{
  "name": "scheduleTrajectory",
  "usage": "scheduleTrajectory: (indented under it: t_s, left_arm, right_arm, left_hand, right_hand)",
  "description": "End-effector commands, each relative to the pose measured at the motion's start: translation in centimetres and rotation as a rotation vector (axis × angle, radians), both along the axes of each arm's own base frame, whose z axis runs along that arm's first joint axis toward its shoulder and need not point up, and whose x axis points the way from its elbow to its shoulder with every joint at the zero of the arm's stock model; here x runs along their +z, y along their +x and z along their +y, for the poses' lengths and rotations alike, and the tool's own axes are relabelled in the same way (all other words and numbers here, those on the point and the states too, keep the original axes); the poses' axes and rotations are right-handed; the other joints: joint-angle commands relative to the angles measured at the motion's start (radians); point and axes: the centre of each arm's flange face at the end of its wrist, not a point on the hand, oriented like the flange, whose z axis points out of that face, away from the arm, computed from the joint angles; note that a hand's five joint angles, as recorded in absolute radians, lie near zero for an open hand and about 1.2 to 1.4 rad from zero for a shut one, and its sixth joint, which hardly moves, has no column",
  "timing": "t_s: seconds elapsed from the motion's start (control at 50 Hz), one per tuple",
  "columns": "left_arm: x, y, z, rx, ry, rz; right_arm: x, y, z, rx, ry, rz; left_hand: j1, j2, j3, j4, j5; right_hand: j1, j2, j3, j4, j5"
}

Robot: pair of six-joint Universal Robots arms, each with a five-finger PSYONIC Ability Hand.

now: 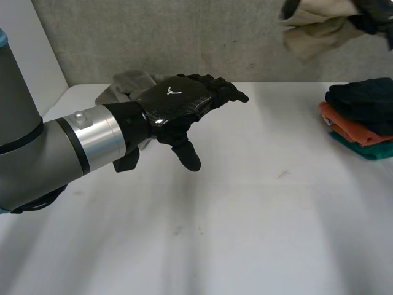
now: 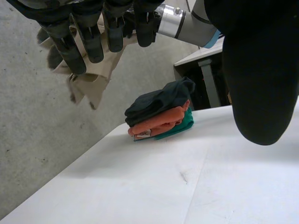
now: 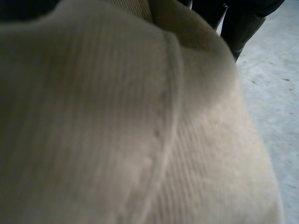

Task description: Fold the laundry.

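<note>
1. Beige ribbed cloth [image 3: 140,121] lies right against the right wrist camera, with a raised seam running across it. It is one piece, and it is off the tabletop [image 1: 245,215], up in the air at the far right of the scene.
2. It hangs from the right hand [image 1: 371,18], which is high above the tabletop. That hand grips the cloth.
3. In the left wrist view the same cloth dangles beside the right arm [image 2: 180,25], and its loose lower edge is well clear of the tabletop.
4. One stack of folded laundry [image 1: 362,120] sits on the right side of the tabletop, the same side as the hanging cloth. It has three pieces: a dark one [image 1: 362,98] on top, an orange one [image 1: 350,126] in the middle and a teal one [image 1: 368,150] at the bottom.
5. One grey cloth [image 1: 126,83] lies crumpled at the far left of the tabletop, just behind the left hand [image 1: 178,101].
6. That left hand hovers above the tabletop left of its middle, back upward, at the end of the grey left arm [image 1: 37,153].
7. Its fingers [image 2: 88,35] are nearly straight and side by side with small gaps between them. The thumb [image 1: 187,157] points down toward the tabletop, apart from the fingers. They hold nothing.
</note>
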Motion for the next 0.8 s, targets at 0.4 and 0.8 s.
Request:
scheduleTrajectory:
  t_s: [0.4,0.8]
  left_arm:
    - [-0.4,-0.1,0.0,-0.002,-0.008,0.004]
    - [-0.7,-0.1,0.0,-0.002,-0.003,0.001]
  right_arm:
    - [-13.6,-15.0,-5.2,-0.129,0.160,0.064]
    - [-13.4,-18.6,-1.9,-0.180,0.220,0.088]
  left_hand:
    - [-0.009,-0.022,-0.029,-0.021,-0.039]
    - [-0.012,-0.025,-0.032,-0.024,-0.042]
  right_hand:
    - [0.489,0.227,0.237,0.206,0.324]
    - [-0.733,-0.995,-0.984,-1.016,-0.897]
